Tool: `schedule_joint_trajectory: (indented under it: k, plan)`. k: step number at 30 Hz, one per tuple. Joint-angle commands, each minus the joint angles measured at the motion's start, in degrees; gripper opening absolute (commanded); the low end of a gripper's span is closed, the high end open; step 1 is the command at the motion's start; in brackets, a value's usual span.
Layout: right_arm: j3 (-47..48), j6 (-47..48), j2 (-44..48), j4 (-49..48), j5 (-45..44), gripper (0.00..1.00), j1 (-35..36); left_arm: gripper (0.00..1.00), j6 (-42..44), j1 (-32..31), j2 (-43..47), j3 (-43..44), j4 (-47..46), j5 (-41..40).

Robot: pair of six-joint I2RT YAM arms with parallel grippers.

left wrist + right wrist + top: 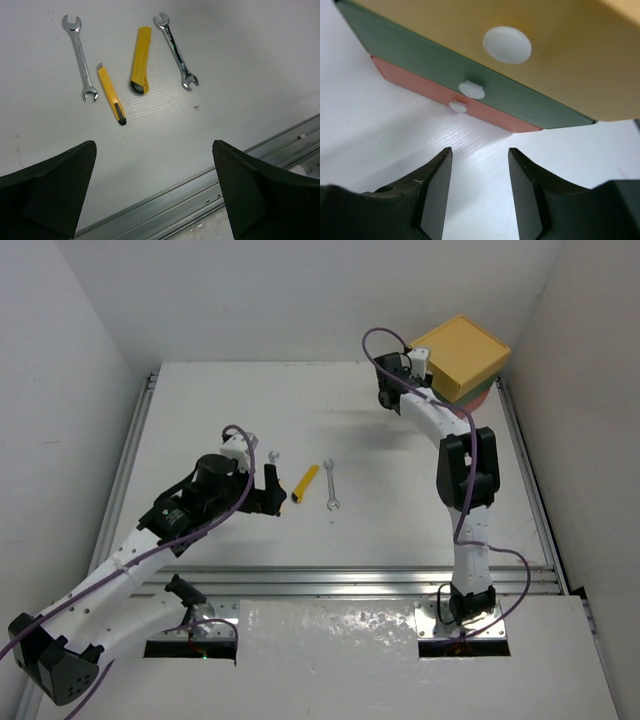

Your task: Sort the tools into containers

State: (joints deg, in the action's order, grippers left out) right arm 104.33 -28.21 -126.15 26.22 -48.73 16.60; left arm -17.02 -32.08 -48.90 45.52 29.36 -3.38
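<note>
**sorting not started: four tools out, drawers shut**

status: you have nothing sorted that the views can confirm. four tools lie loose in a row on the counter, mid-scene, well apart from the drawer stack in the far right corner.

tools, left to right in the left wrist view:
- left wrench, silver
- thin yellow-black tool, just beside it
- yellow cutter, flat
- right wrench, silver

none of them touch. no green-handled screwdrivers show in any view, so you cannot log where they are.

containers: yellow drawer on top, green drawer under it, red-orange drawer at the bottom. all three fronts look flush, each white knob facing out, so read them as closed.

left end effector: fingers apart, holding nothing, hanging on the near side of the tool row and pointed at it.

right end effector: fingers apart, empty, close in front of the drawer fronts and low, roughly level with the red-orange knob. not touching any knob.

left to do, as judged: open a drawer, then carry all four visible tools across, and account for the unseen ones. you look placed for the right arm to pull a knob and the left to make the first pick.
</note>
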Motion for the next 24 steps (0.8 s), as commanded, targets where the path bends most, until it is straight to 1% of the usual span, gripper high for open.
schedule_joint_trajectory:
  k: [1, 5, 8, 11, 13, 17, 18, 21, 24]
  plan:
    - [6.5, -14.8, -3.9, 8.8, -2.8, 0.5, -0.3, 1.0, 0.0, -1.1, 1.5, -0.2, -2.6, 0.4]
    - [6.6, -16.8, -4.9, 7.7, -2.9, 0.5, -0.5, 1.0, 0.1, -1.7, 2.3, -0.3, -2.6, 0.7]
    - [7.1, -15.4, -5.8, 5.7, -3.7, 0.52, -0.4, 1.0, 0.1, -2.2, 2.6, -0.3, -2.8, 1.0]
    - [8.8, -13.4, -6.7, 4.0, -6.9, 0.54, -0.4, 1.0, 0.1, -2.9, 2.4, -0.3, -2.8, 1.2]
    - [8.5, -10.4, -6.7, 1.5, -7.4, 0.56, -0.5, 1.0, 0.1, -3.1, 2.5, -0.3, -2.8, 1.3]
    - [9.6, -4.7, -7.6, -5.2, -8.4, 0.56, -0.5, 1.0, 0.2, -3.3, 2.9, -0.3, -2.9, 1.4]
    - [10.4, -2.2, -8.1, -5.9, -8.7, 0.56, -0.6, 1.0, 0.2, -3.3, 3.0, -0.4, -2.9, 1.4]
    - [14.1, 0.9, -10.8, -6.4, -9.6, 0.56, -0.7, 1.0, 0.2, -3.4, 3.0, -0.3, -2.9, 1.6]
    - [14.8, 2.2, -11.6, -7.3, -10.7, 0.55, -1.0, 1.0, 0.3, -3.5, 3.0, -0.5, -2.9, 1.6]
